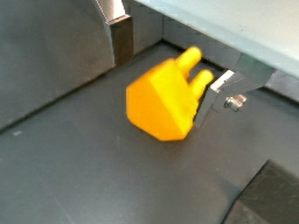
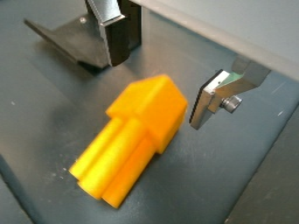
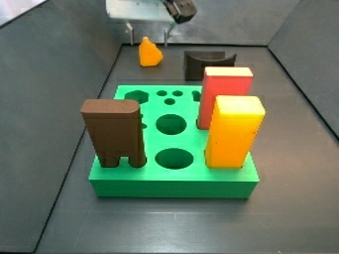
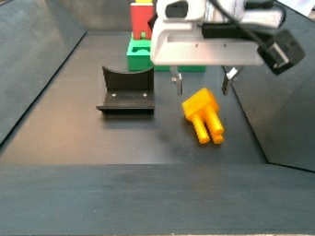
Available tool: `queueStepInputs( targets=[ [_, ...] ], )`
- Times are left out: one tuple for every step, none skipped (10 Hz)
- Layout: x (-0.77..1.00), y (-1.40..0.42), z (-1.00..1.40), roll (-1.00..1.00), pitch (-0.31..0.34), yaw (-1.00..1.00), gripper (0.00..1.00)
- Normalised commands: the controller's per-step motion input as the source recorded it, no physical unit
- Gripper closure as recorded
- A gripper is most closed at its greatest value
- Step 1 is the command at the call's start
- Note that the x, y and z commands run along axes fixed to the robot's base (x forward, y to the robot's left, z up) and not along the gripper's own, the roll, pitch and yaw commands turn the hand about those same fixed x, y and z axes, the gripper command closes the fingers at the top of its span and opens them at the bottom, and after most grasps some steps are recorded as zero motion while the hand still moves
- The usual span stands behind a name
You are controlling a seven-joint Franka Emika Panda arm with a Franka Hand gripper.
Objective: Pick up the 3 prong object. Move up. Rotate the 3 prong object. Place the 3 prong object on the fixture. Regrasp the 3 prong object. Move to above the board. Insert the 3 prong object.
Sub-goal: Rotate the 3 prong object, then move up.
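The 3 prong object (image 4: 204, 115) is a small yellow-orange piece lying flat on the dark floor. It also shows in both wrist views (image 1: 163, 101) (image 2: 135, 140) and in a side view (image 3: 150, 52). My gripper (image 4: 204, 86) hangs just above its block end, open and empty. The fingers (image 2: 117, 39) stand on either side of the piece with gaps between them and it. The gripper also shows in both wrist views (image 1: 170, 74) (image 2: 163, 74). The fixture (image 4: 127, 89) stands beside the piece on the floor and shows in a side view (image 3: 208, 62). The green board (image 3: 172, 177) lies further off.
On the board stand a tall brown two-legged block (image 3: 113, 129), a red block (image 3: 225, 94) and a tall yellow-orange block (image 3: 235, 129). Sloping grey walls (image 4: 37, 83) close in the floor on both sides. A grey wall (image 1: 222, 26) runs close behind the piece.
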Motion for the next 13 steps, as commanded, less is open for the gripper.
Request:
queueStepInputs(
  targets=[
    [0.05, 0.0, -1.0, -0.08, -0.041, 0.01, 0.0],
    [0.05, 0.01, -0.93, -0.09, -0.04, 0.01, 0.0],
    [0.05, 0.01, -0.78, -0.1, -0.039, 0.01, 0.0],
    [0.05, 0.01, -0.71, -0.11, -0.04, 0.01, 0.0],
    [0.05, 0.02, -0.54, -0.12, -0.046, 0.01, 0.0],
    [0.04, 0.02, -0.45, -0.13, -0.056, 0.0, 0.0],
    [0.04, 0.02, -0.36, -0.13, -0.058, 0.0, 0.0],
    [0.04, 0.02, -0.24, -0.14, -0.062, 0.0, 0.0],
    [0.0, 0.0, 0.0, 0.0, 0.0, 0.0, 1.0],
    [0.0, 0.0, 0.83, 0.0, 0.0, 0.0, 1.0],
    [-0.01, 0.0, 0.82, 0.0, 0.007, 0.0, 1.0],
    [-0.03, 0.0, 0.69, 0.01, 0.027, -0.01, 1.0],
    [-0.02, 0.0, 0.56, 0.03, 0.033, -0.01, 1.0]
  ],
)
